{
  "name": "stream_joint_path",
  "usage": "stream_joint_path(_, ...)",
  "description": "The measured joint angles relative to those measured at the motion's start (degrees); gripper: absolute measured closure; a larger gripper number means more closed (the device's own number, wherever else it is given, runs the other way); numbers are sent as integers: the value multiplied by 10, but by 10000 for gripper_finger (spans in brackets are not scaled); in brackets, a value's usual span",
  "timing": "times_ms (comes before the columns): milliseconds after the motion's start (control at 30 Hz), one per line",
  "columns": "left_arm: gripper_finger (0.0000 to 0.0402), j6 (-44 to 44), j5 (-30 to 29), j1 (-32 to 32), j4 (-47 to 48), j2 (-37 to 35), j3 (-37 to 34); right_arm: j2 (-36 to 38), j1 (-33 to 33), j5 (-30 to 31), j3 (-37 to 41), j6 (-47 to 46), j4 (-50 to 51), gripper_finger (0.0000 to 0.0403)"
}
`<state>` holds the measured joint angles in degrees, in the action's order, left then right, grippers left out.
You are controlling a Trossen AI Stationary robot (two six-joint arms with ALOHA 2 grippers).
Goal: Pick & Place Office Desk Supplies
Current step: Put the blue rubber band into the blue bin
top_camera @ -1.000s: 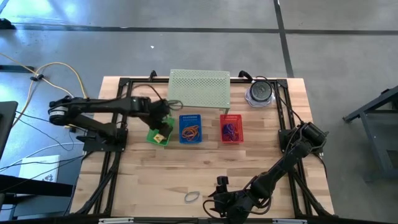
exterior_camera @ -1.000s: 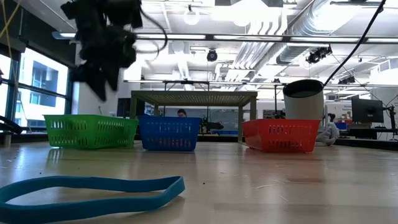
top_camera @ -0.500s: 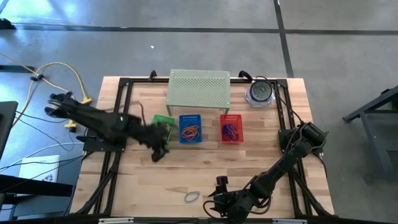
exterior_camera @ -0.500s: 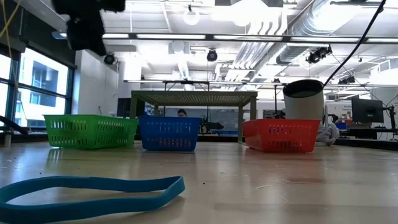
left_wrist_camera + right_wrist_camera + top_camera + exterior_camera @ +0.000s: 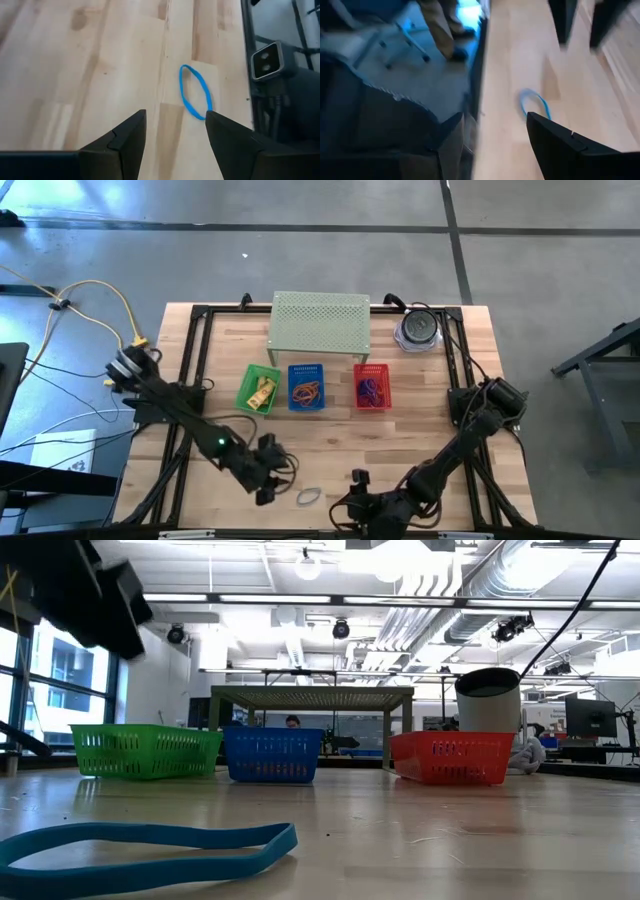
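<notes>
The left gripper (image 5: 175, 132), jaws partly open and empty, hung just short of the thin blue rubber-band loop (image 5: 195, 92) lying flat on the pale wooden table (image 5: 90, 75), seemingly lined up to grasp it.

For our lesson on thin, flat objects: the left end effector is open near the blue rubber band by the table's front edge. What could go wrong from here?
1. The blue rubber band lies flat on the table, so the left end effector may close over it without catching it.
2. The right end effector rests close by, so the arms might collide.
</notes>
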<state>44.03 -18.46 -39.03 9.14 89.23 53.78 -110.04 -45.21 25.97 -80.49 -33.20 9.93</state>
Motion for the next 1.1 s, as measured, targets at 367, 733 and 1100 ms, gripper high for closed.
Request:
stream_joint_path(367, 202, -140, -48, -54, -73, 118, 35, 0, -36, 25, 0, 35, -84, 198)
stream_joint_path(733, 202, -131, -55, -57, -86, 119, 40, 0, -34, 25, 0, 56, -75, 198)
stream_joint_path(1100, 202, -163, -102, -57, -116, 160, 38, 0, -26, 24, 0, 83, -72, 198)
